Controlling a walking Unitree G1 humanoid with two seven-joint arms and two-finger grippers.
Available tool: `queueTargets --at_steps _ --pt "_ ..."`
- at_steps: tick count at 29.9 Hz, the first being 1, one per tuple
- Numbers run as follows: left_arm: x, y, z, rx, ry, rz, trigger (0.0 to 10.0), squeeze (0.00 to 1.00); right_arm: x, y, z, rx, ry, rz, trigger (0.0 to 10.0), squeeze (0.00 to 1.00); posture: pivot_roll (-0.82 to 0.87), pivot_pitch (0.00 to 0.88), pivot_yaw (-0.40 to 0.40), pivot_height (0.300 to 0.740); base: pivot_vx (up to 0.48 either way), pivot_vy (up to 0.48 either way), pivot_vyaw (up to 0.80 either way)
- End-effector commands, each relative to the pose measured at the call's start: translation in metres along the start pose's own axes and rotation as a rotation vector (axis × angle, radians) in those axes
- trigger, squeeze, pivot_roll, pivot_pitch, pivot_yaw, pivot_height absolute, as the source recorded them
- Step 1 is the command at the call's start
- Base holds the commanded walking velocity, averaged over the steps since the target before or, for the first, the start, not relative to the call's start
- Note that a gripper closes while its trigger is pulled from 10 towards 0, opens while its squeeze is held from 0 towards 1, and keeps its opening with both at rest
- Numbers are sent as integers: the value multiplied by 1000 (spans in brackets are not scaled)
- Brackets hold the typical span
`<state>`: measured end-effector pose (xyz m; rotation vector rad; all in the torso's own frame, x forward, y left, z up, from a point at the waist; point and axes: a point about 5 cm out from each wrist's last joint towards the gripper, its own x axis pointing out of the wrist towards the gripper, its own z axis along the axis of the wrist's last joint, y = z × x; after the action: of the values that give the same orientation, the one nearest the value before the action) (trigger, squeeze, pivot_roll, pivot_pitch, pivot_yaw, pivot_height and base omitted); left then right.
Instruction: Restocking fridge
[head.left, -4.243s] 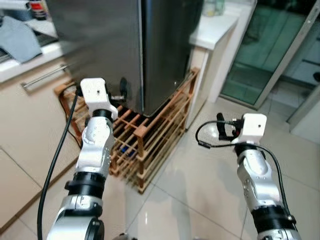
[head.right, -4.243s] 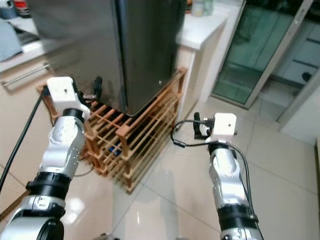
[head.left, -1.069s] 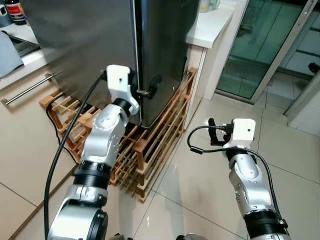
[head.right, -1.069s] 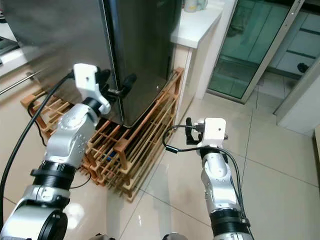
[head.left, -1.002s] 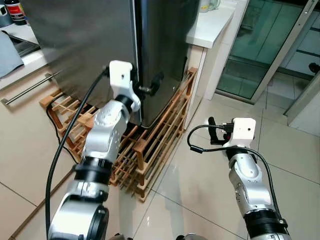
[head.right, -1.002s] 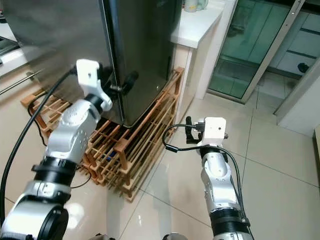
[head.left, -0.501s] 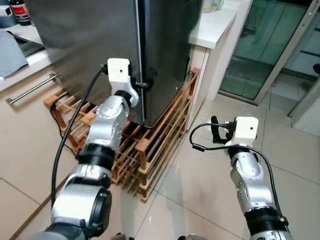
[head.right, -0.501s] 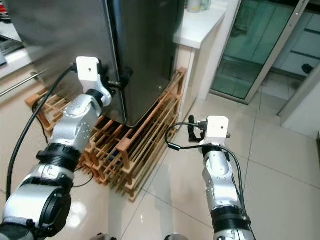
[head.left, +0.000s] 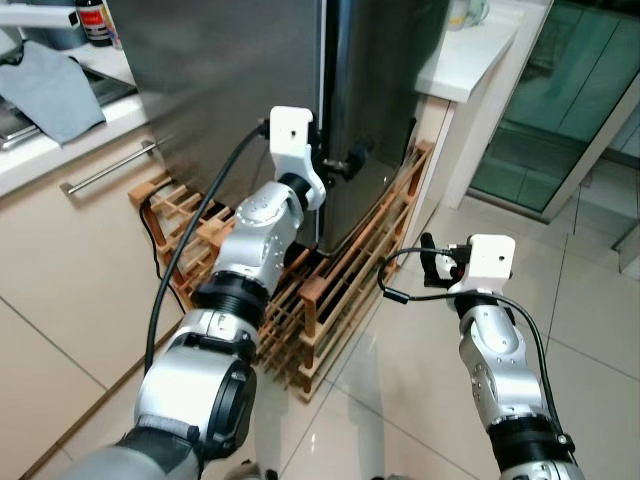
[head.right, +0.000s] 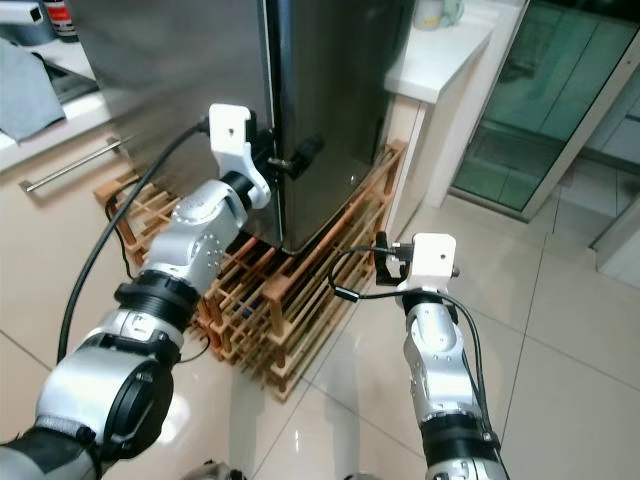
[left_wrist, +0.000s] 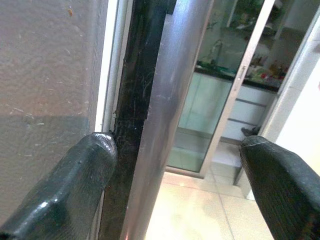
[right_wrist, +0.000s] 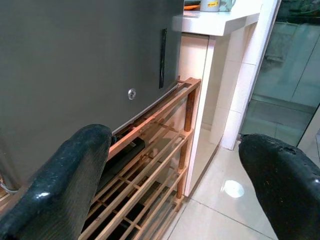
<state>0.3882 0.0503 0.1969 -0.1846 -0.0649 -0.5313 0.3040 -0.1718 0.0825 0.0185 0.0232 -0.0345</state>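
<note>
Straddling the front corner edge of the steel fridge on its wooden rack, the left gripper stands spread; that heavy, slick door likely needs hooking behind its edge, right gripper parted, idle.

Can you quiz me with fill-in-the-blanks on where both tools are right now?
The left tool straddles the corner edge of the ____.
The fridge stands on a wooden ____.
The right tool hangs over the tiled ____.
Both tools' fingers are ____.

Missing words: fridge, rack, floor, open
</note>
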Motion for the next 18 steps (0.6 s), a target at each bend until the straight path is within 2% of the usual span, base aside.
queueTargets --at_steps 1,5,8,10,11,14,15,16,18 --pt "7 -11 -6 30 51 -6 10000 0 0 -3 -2 0 5 -12 10000 0 -104 0 25 740 0 0 0" --pt "11 -15 -16 59 100 53 10000 0 3 1 -1 -7 6 12 10000 0 -108 0 25 740 0 0 0" --pt "13 -23 -18 44 107 28 10000 0 3 0 0 -6 6 9 10000 0 -108 0 27 740 0 0 0" --pt "17 -37 -19 48 106 -38 10000 0 3 -2 -1 -6 8 8 10000 0 -108 0 30 740 0 0 0" --pt "19 -45 -22 94 134 -71 10000 0 2 -2 -2 -7 12 9 10000 0 -108 0 30 740 0 0 0" --pt "26 -80 -18 118 134 -233 10000 0 -2 2 -6 -9 28 26 10000 0 -122 0 34 740 0 0 0" --pt "30 -109 -8 17 79 -403 10000 0 -5 3 -9 -12 39 37 10000 0 -123 0 34 740 0 0 0" --pt "30 -109 -8 17 79 -403 10000 0 -5 3 -9 -12 39 37 10000 0 -123 0 34 740 0 0 0" --pt "28 -135 1 -55 31 -577 10000 0 -8 3 -12 -9 50 38 10000 0 -124 0 32 740 0 0 0"
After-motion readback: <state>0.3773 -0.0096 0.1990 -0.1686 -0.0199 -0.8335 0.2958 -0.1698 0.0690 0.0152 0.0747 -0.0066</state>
